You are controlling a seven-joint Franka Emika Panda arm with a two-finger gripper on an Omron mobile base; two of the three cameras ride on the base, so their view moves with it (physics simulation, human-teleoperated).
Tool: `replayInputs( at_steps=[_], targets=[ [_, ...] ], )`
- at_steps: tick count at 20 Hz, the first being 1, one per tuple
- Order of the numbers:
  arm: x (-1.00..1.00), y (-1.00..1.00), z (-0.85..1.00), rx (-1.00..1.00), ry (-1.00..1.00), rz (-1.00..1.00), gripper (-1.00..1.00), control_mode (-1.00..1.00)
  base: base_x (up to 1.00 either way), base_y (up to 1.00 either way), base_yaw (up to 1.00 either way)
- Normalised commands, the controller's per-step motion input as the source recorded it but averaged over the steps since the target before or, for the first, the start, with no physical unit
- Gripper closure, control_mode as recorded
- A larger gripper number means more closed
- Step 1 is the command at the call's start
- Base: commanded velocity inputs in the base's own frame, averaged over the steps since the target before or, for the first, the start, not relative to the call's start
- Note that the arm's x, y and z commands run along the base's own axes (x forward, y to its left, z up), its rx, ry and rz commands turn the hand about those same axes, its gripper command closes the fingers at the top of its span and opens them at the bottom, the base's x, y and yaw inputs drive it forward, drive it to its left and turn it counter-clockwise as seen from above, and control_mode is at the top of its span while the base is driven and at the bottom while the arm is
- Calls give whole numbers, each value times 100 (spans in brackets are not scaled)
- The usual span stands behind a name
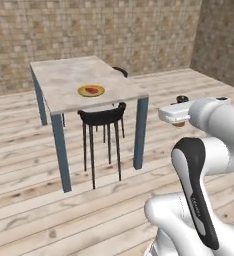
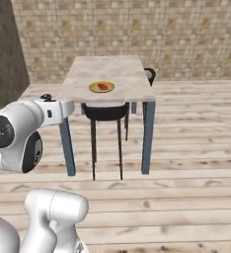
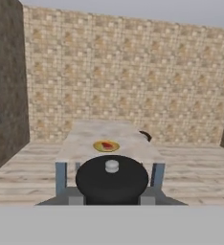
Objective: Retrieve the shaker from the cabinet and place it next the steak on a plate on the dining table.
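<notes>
My gripper (image 3: 112, 197) is shut on the shaker (image 3: 112, 179), whose dark cap looms large between the fingertips in the hand view. In the left base view the shaker (image 1: 182, 99) peeks out above and below the white hand, well right of the dining table (image 1: 59, 75) and clear of it. The plate (image 1: 91, 91) lies near the table's front edge with the red steak (image 1: 92, 90) on it. From the right base, plate (image 2: 101, 87) and steak (image 2: 103, 86) sit at the table's near middle. The cabinet is out of view.
A black chair (image 1: 102, 117) is tucked under the table's near side, and another chair (image 1: 120, 71) stands behind it. Wooden floor stretches around the table. Brick walls close off the back, and a darker wall (image 1: 224, 40) stands to the left.
</notes>
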Motion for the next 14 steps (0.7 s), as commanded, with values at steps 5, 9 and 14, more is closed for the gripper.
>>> replayInputs(
  at_steps=[5, 9, 14],
  targets=[
    [0, 0, 0, 0, 0, 0, 100, 100, 89, -29, 8],
    [0, 0, 0, 0, 0, 0, 100, 100, 74, -39, 10],
    [0, 0, 0, 0, 0, 0, 100, 100, 64, -39, 9]
  ],
)
